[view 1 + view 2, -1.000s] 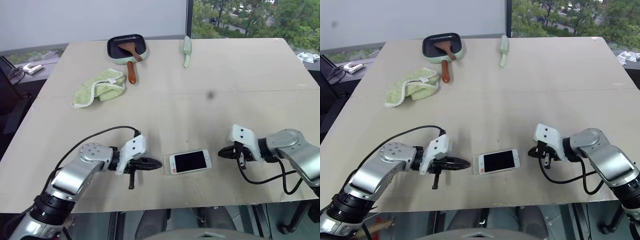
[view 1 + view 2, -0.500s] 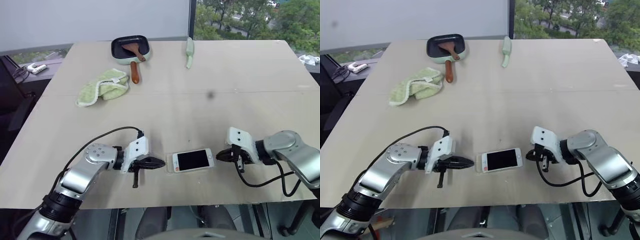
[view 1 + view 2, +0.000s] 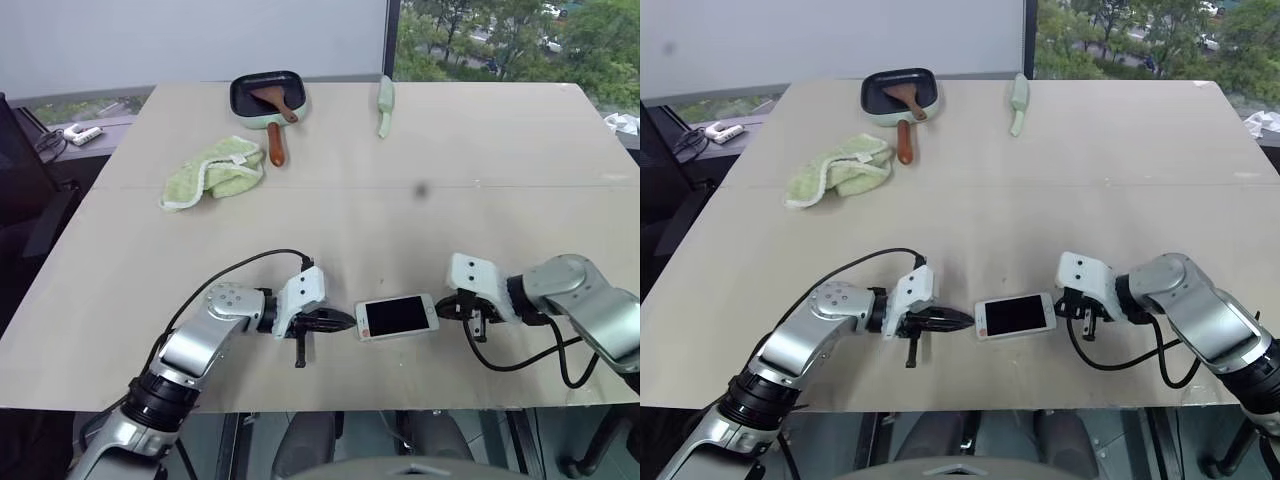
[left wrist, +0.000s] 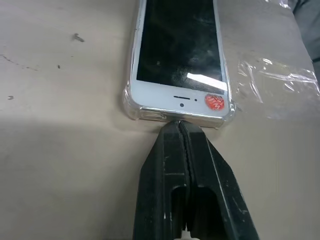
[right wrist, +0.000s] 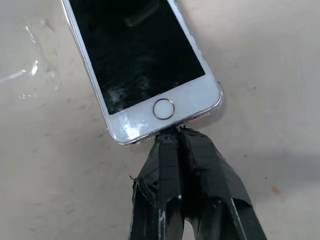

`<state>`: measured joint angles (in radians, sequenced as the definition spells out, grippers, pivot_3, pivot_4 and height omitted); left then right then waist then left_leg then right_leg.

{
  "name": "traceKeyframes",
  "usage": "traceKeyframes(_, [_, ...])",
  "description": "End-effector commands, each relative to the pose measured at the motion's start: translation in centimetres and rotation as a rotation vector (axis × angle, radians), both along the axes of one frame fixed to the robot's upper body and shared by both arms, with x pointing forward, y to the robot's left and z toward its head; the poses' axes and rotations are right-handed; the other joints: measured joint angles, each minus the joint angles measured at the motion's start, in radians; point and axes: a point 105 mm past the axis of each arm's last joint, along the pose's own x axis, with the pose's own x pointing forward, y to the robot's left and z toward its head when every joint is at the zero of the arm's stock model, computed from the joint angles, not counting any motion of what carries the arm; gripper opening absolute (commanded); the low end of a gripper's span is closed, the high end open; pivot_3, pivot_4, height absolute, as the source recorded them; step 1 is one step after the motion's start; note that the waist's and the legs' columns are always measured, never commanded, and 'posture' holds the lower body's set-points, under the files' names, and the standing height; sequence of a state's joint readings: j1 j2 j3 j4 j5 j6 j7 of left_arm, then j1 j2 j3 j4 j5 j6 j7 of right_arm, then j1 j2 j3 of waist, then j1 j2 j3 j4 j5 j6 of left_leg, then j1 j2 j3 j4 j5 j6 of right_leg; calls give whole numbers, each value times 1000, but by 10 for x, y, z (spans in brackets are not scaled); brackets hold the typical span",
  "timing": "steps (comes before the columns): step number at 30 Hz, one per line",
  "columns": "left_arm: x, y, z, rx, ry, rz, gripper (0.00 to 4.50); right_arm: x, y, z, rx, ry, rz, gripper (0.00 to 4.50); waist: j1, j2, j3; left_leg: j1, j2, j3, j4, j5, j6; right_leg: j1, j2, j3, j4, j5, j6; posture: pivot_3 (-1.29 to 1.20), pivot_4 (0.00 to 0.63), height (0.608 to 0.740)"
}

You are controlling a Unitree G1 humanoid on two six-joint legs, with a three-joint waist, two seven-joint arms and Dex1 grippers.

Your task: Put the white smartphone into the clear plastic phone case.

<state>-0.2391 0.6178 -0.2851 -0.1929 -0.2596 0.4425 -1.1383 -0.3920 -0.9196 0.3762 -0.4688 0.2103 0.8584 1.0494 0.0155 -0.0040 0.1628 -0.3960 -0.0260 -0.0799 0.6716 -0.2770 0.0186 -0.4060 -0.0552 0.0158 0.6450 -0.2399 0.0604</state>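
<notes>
Smartphone (image 3: 397, 317) between both end effectors.

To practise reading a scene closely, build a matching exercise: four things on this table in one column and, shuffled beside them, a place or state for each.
Things:
1. white smartphone
2. green cloth
3. left end effector
4. wooden spatula

States:
A. crumpled on the table
B. lying in the dark pan
C. shut, tip at the phone's end
D. screen up between both end effectors

Pairs: 1-D, 2-A, 3-C, 4-B
</notes>
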Motion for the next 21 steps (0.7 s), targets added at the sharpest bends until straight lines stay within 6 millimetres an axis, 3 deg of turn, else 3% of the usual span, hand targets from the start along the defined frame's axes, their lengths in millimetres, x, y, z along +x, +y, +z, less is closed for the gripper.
traceKeyframes(1, [1,-20,4,-38,-24,-16,0,-22,29,1,41,18,140,97,0,0,0,1,0,0,0,0,0,1,0,0,0,0,0,0,150,740])
traceKeyframes(7, [-1,-22,4,-44,-19,-24,0,-20,28,-1,20,13,123,97,1,0,-1,4,0,-1,1,0,0,4,0,0,0,0,0,0,150,740])
traceKeyframes(12, [3,-14,9,-38,-36,-5,0,-11,6,3,-6,-7,51,97,2,0,-1,5,-1,-2,1,0,0,6,0,-1,0,0,0,0,150,740])
traceKeyframes(16, [9,-2,24,-55,-68,31,0,-8,-21,12,-21,-19,-33,97,1,0,0,4,-1,-3,1,0,0,6,-1,-2,0,0,0,0,150,740])
traceKeyframes(21, [6,-13,41,-139,-94,24,0,-2,-32,19,34,-57,-108,97,-7,0,0,2,0,-2,-1,0,0,1,0,-1,0,0,0,0,150,740])
